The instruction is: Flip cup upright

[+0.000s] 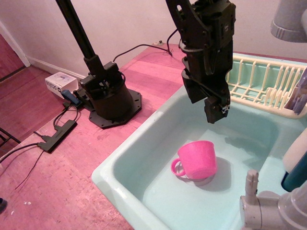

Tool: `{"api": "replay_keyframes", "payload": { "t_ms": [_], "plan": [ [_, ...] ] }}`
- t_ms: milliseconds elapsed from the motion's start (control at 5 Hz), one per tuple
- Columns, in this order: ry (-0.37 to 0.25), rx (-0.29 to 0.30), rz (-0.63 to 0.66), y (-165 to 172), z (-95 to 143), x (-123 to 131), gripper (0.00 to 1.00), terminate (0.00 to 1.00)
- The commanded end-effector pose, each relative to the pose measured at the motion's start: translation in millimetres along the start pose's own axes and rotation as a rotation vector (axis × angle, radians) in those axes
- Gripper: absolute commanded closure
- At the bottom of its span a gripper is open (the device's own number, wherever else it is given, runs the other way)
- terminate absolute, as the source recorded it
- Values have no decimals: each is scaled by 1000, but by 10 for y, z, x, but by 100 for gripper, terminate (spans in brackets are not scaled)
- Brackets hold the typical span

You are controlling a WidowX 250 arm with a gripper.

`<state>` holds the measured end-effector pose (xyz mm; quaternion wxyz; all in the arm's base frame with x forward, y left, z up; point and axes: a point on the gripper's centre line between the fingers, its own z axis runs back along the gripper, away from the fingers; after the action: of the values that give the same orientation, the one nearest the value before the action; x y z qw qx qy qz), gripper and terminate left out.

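Observation:
The pink cup stands upside down on the floor of the light green sink, with its wide rim down and its flat base up. Its loop handle points left. My black gripper hangs above the sink, up and slightly right of the cup and well clear of it. Its fingers point down, stand apart and hold nothing.
A cream dish rack sits at the sink's back right. A grey faucet stands at the front right corner, with a dark bottle beside it. A black arm base and cables lie on the pink tabletop to the left.

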<state>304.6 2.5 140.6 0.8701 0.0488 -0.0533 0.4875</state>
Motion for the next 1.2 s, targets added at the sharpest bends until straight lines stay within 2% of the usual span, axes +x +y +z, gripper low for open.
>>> {"api": "replay_keyframes", "payload": {
  "t_ms": [0,200,400,600,1000],
  "plan": [
    [0,0,0,0,0,0,0,0],
    [-23,-77,10,-74,85,62,0,0],
    [3,-134,16,-90,38,-58,0,0],
    [42,-196,37,-134,-2,-280,0,0],
    [115,-242,57,-125,-116,-591,0,0]
  ]
}}
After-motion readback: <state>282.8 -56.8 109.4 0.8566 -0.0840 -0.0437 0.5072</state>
